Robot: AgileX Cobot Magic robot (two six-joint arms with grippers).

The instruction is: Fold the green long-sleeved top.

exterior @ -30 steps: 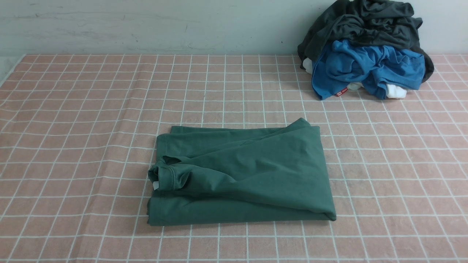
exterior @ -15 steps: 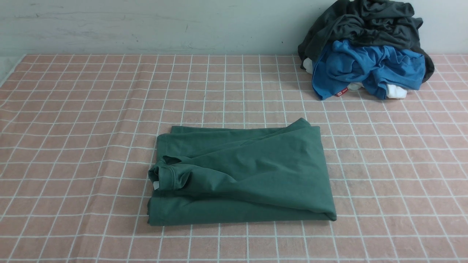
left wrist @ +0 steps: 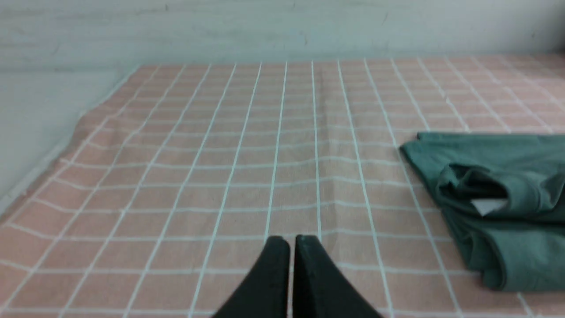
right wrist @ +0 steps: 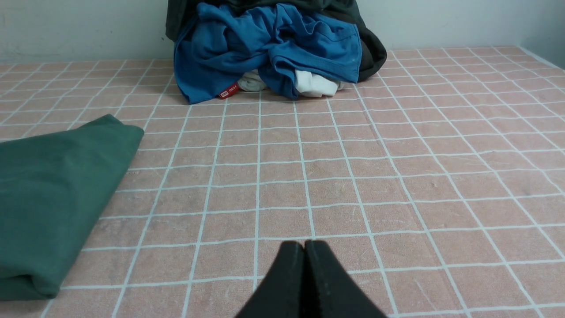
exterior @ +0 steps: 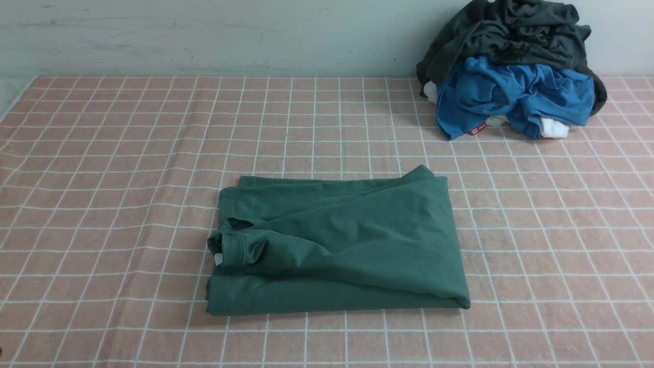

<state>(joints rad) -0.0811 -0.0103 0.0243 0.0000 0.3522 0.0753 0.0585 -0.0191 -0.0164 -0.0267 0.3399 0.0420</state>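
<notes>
The green long-sleeved top [exterior: 337, 243] lies folded into a compact rectangle in the middle of the pink checked cloth, its ribbed collar and white label at the left end [exterior: 227, 249]. Neither arm shows in the front view. In the left wrist view my left gripper [left wrist: 291, 240] is shut and empty over bare cloth, with the top's collar end [left wrist: 499, 198] off to one side and apart from it. In the right wrist view my right gripper [right wrist: 303, 245] is shut and empty, and the top's folded edge [right wrist: 53, 194] lies well away from it.
A heap of clothes sits at the back right against the wall: a dark grey garment [exterior: 511, 36] over a bright blue one [exterior: 511, 94], with white fabric [exterior: 554, 128] beneath. The pink checked cloth [exterior: 102, 179] covers the table, and its left edge [left wrist: 66, 141] shows.
</notes>
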